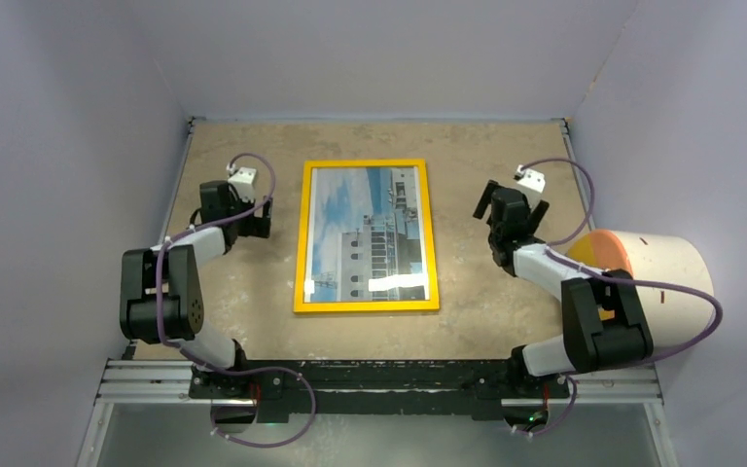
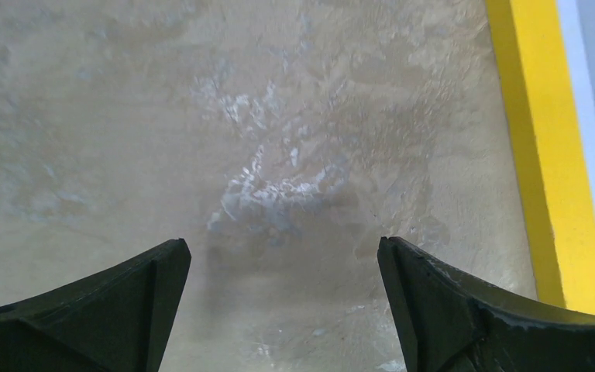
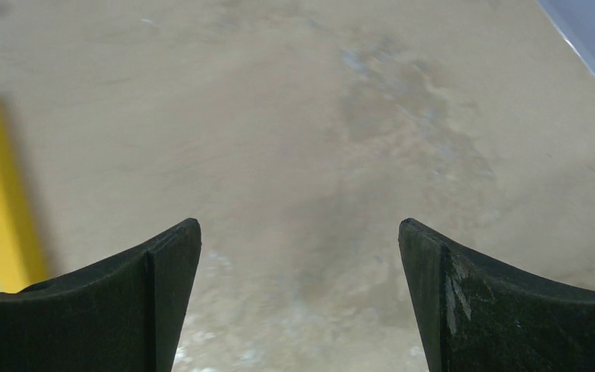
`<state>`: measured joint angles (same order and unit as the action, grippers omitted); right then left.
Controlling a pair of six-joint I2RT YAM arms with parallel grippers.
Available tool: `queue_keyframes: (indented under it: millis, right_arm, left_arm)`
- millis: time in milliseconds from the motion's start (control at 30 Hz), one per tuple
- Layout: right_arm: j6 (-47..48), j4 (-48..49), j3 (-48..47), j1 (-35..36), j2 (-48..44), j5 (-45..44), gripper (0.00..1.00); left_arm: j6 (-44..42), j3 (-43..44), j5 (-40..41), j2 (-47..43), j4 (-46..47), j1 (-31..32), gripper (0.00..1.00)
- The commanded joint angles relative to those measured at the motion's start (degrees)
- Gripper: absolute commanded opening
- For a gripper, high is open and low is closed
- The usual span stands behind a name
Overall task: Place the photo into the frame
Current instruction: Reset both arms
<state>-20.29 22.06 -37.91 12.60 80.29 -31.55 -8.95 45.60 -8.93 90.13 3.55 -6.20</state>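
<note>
Photo (image 1: 368, 233) seated face-up inside frame (image 1: 301, 238), flat mid-tabletop (image 1: 486, 311); left gripper (image 2: 283, 256) and right gripper (image 3: 298, 232) spread, empty, flanking apart; insertion judged complete, next move merely parking both arms.

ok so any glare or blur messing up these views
Top external: white glare bands across the near end of the photo. Left wrist: sharp, whitish patch on the table, sheen or wear. Right wrist: the frame edge is soft, out of focus.
</note>
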Motion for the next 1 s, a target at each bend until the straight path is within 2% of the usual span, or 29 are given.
queue_keyframes:
  millis: [0,100,267,400,467,500,533,567,600,633,667,733,800,867,967]
  right_arm:
    - [2.6,14.8,5.9,-3.3,0.1,-7.6,0.99]
    - [7.3,24.9,10.8,-3.5,1.1,-7.0,0.99]
    - [8.7,37.6,17.1,-3.6,3.5,-7.3,0.99]
    - [11.5,54.0,23.2,-3.7,5.2,-6.6,0.99]
    - [14.4,60.3,25.7,-3.6,5.4,-5.2,0.99]
    - [15.7,63.1,27.2,-3.6,5.4,-1.5,0.99]
    - [16.7,65.9,28.9,-3.6,5.7,3.3,0.99]
    - [15.8,68.4,31.0,-3.6,6.6,5.6,0.99]
    - [15.6,72.0,32.1,-3.7,10.3,5.1,0.99]
    - [18.0,79.8,32.9,-3.8,13.4,4.4,0.99]
    - [18.7,80.7,33.2,-3.6,12.9,4.4,0.99]
    - [15.0,66.2,29.5,-3.8,9.3,4.8,0.99]
    - [13.7,53.8,22.5,-5.3,10.1,6.3,0.99]
    - [13.5,54.8,23.0,-6.3,10.2,8.0,0.99]
    - [14.5,56.7,23.3,-6.5,10.1,7.0,0.99]
  left_arm:
    - [5.7,-6.2,0.0,1.4,22.7,0.5,1.00]
    - [7.7,-8.7,-0.6,3.9,29.1,0.7,1.00]
    - [8.4,-12.5,-1.1,6.5,40.5,0.9,1.00]
    - [7.3,-16.7,-1.8,3.9,45.9,1.6,1.00]
    - [5.7,-22.8,-2.4,1.3,54.4,2.5,1.00]
    - [4.3,-27.1,-2.1,0.4,60.9,3.7,1.00]
    - [1.8,-31.4,-1.8,0.6,67.8,5.3,1.00]
    - [-0.2,-35.9,-1.4,2.9,80.1,7.6,1.00]
    - [-1.4,-37.1,-0.1,4.5,83.3,9.4,1.00]
    - [-1.5,-35.7,1.3,2.6,77.6,9.8,1.00]
    - [-1.3,-33.0,3.2,1.4,70.3,9.9,1.00]
    - [0.6,-30.3,4.8,3.6,70.0,9.5,1.00]
    - [0.7,-29.7,4.8,2.3,66.0,9.4,1.00]
    - [0.9,-30.3,4.7,3.4,69.5,9.3,1.00]
    - [1.1,-30.2,5.1,2.7,68.0,9.3,1.00]
